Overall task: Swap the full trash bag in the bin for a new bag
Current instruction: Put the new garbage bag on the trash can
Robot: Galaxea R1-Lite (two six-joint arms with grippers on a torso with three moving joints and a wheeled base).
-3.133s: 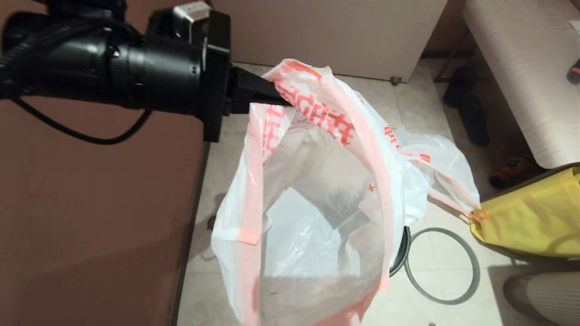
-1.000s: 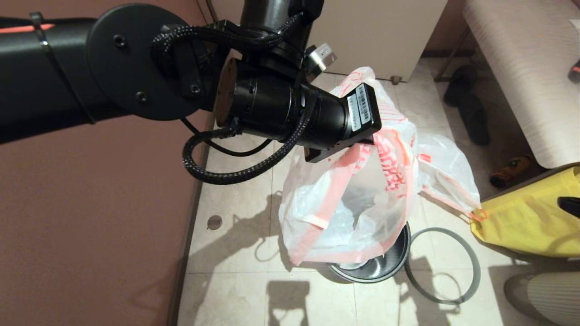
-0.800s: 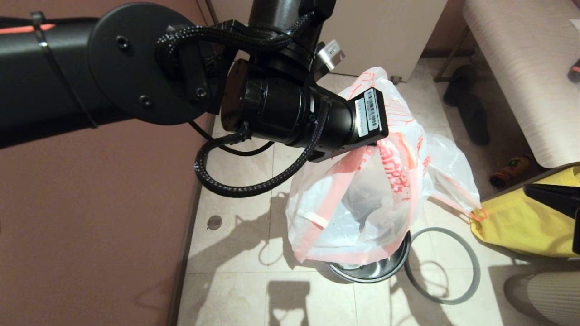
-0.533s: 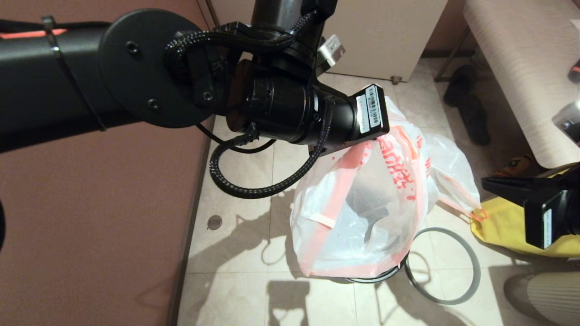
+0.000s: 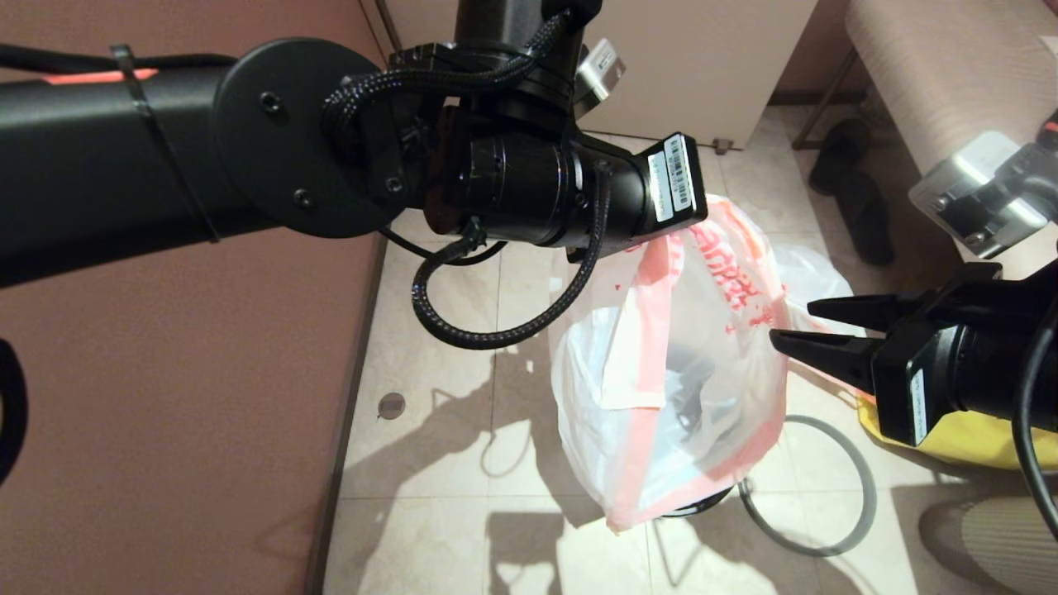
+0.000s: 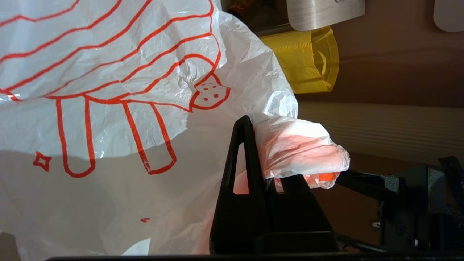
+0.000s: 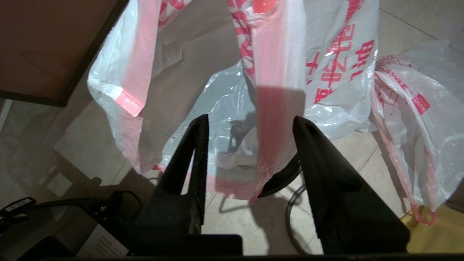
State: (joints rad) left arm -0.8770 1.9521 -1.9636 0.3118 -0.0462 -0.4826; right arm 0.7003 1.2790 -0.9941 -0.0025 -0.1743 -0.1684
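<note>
new bag [image 5: 702, 372] pinched in left hand [image 6: 266, 181] above bin [image 5: 698, 504]

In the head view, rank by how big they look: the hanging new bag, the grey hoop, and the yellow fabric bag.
1. New bag, largest, though it hangs nearer the camera.
2. Grey hoop on the floor.
3. Yellow fabric bag, smallest, but the right hand hides most of it, so that is unsure.

Limp new bag [image 5: 686, 388] hangs over the black bin [image 5: 702, 502]; full trash bag [image 7: 417, 119] slumps behind
</note>
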